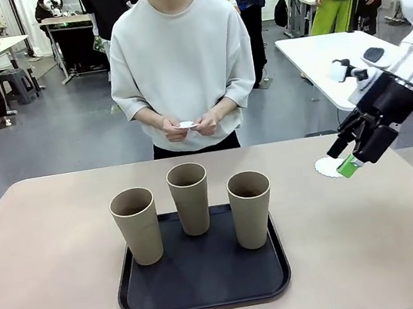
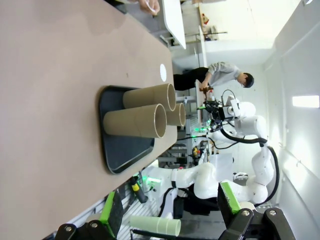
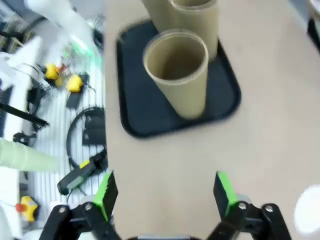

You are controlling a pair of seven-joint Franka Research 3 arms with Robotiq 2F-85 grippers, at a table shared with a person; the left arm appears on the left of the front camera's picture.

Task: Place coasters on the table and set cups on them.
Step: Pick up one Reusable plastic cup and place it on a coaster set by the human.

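Three tall tan cups [image 1: 136, 225] [image 1: 190, 198] [image 1: 251, 208] stand on a black tray [image 1: 204, 283] in the middle of the beige table [image 1: 50, 255]. One white coaster [image 1: 325, 167] lies on the table at the right, partly behind my right gripper [image 1: 344, 157], which hovers open just above it. In the right wrist view that gripper [image 3: 165, 195] is empty, with the nearest cup [image 3: 177, 70] ahead and the coaster [image 3: 307, 210] at the lower right. My left gripper [image 2: 170, 205] is open and empty, far from the cups [image 2: 135, 120]. The person holds more coasters [image 1: 185, 125] in both hands.
The person stands at the far edge of the table. A glossy white table [image 1: 324, 55] stands behind at the right. Bare tabletop lies left and right of the tray [image 2: 125, 155]. The lone coaster [image 2: 163, 73] shows beyond the tray in the left wrist view.
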